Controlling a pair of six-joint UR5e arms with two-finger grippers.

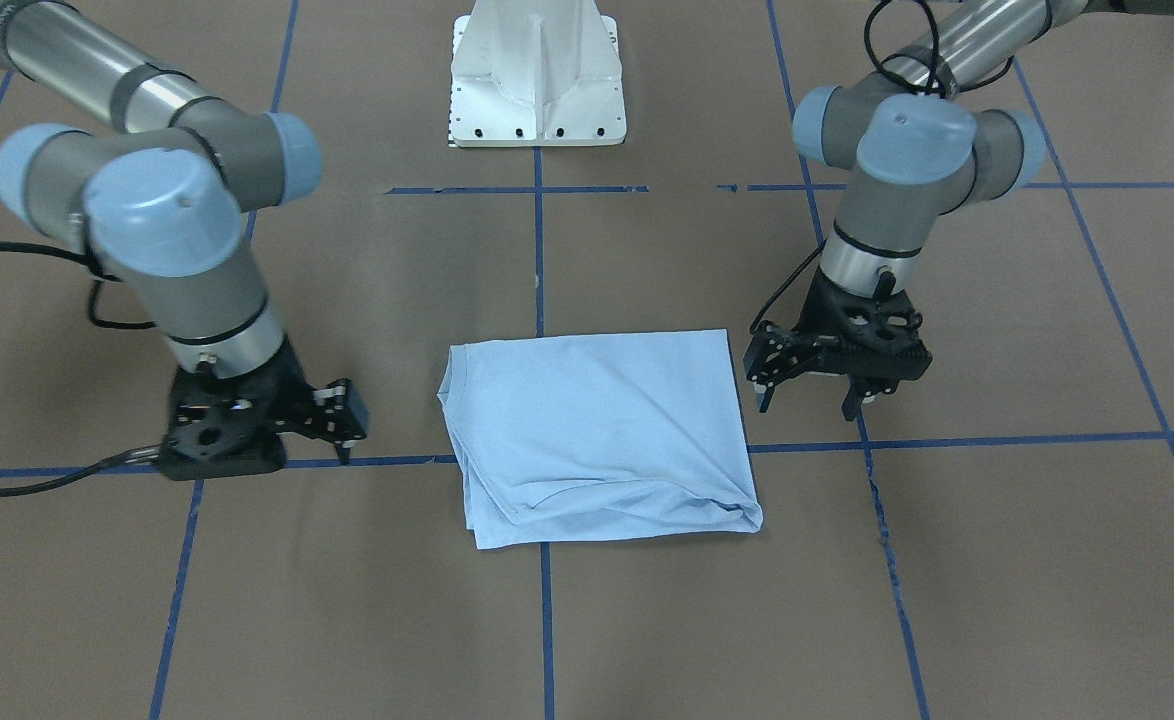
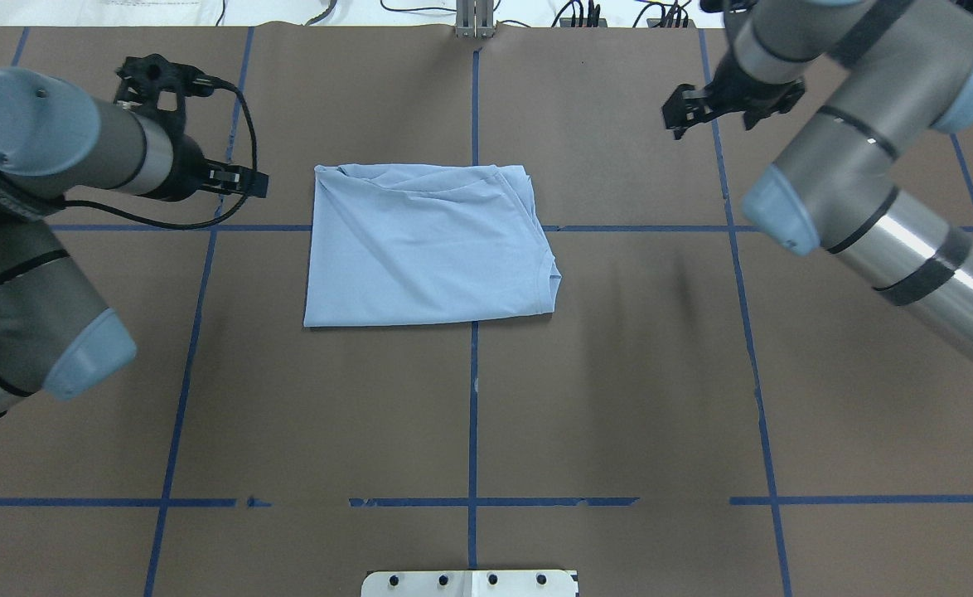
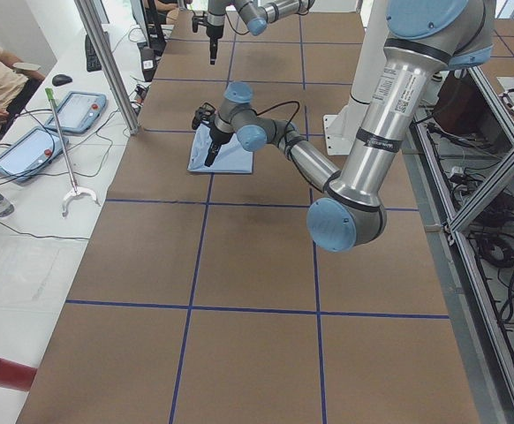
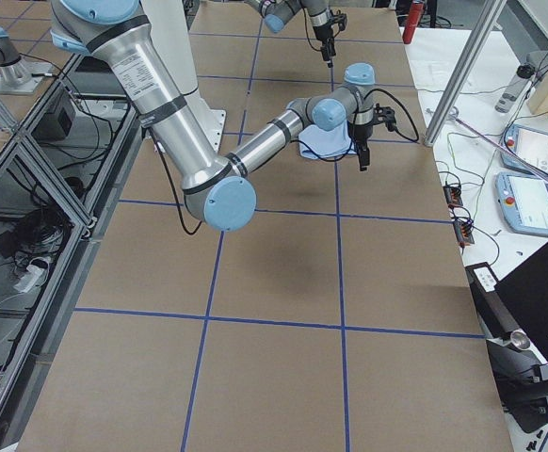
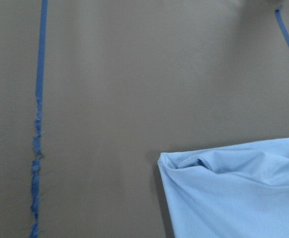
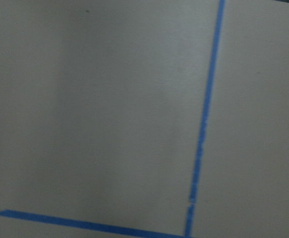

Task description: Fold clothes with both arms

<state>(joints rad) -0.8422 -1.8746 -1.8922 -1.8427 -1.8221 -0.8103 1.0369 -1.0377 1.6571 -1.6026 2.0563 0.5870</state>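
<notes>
While the light blue T-shirt (image 1: pixel 597 440) lies folded into a rough rectangle at the middle of the bench (image 1: pixel 997 560), over crossing blue tape lines (image 1: pixel 947 440), I see both pincers released and empty. The left pincer (image 1: pixel 807 405) hangs just beside one edge, and the right pincer (image 2: pixel 713 127) stands well apart on the collar side.

Overhead from above the white pedestal base (image 2: pixel 470 583), steeply down on the brown table (image 2: pixel 619 373); front view opposite, facing that base. In common, the folded light blue T-shirt (image 2: pixel 428 249) mid-table. Side views distant, lengthwise from either table end. Wrist cameras close above the tabletop, the left catching a shirt corner.
</notes>
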